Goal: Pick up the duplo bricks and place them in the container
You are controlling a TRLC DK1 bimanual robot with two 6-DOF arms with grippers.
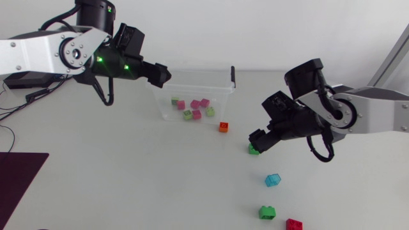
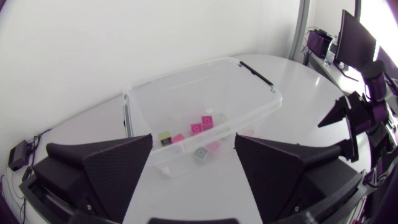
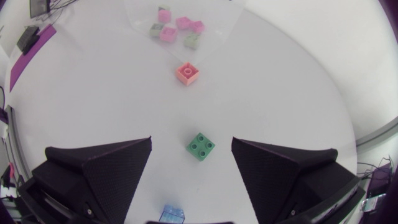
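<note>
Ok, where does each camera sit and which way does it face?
Head: fixed above the table, looking down on the container, both arms, left gripper and right gripper.
Left wrist: on the left arm, looking past its open fingers into the container; the right arm shows beyond.
Right wrist: on the right arm, looking down at the green brick between its open fingers, orange brick ahead.
Shared: container in all three; both bricks in head and right wrist.
</note>
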